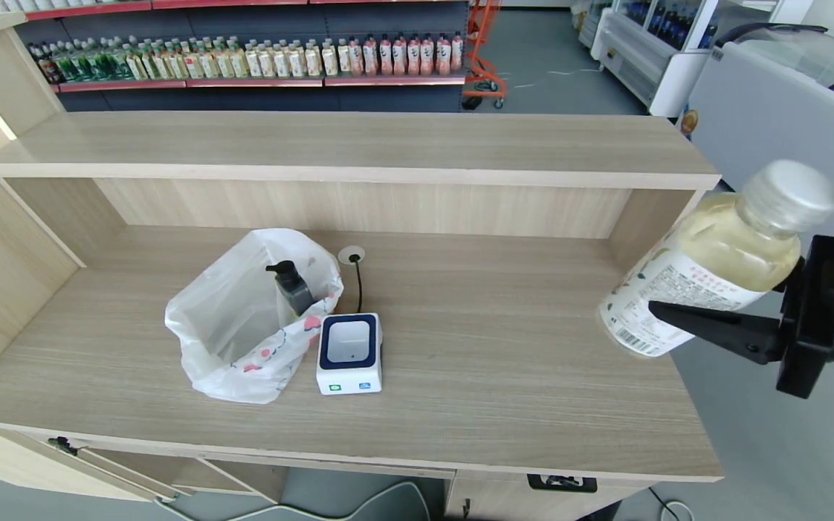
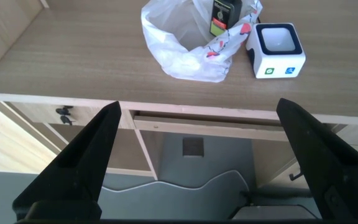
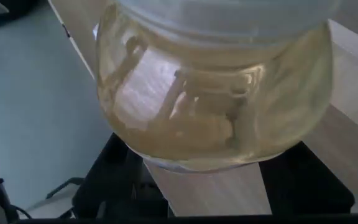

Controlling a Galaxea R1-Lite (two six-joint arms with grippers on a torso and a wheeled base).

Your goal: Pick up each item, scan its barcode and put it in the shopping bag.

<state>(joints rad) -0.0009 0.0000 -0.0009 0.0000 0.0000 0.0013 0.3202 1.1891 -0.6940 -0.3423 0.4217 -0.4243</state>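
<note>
My right gripper is shut on a clear bottle of pale yellow drink, held tilted in the air just off the counter's right end, white cap up and to the right, barcode facing down-left. The bottle is very close in the right wrist view. A white and blue barcode scanner sits mid-counter. Beside it on the left stands an open white plastic shopping bag with a dark pump bottle inside. My left gripper hangs open above the counter's front edge, with bag and scanner beyond it.
The wooden counter has a raised back ledge and side walls. A cable runs from the scanner to a round grommet. Drawers with a key sit under the front edge. Shelves of bottles and freezers stand behind.
</note>
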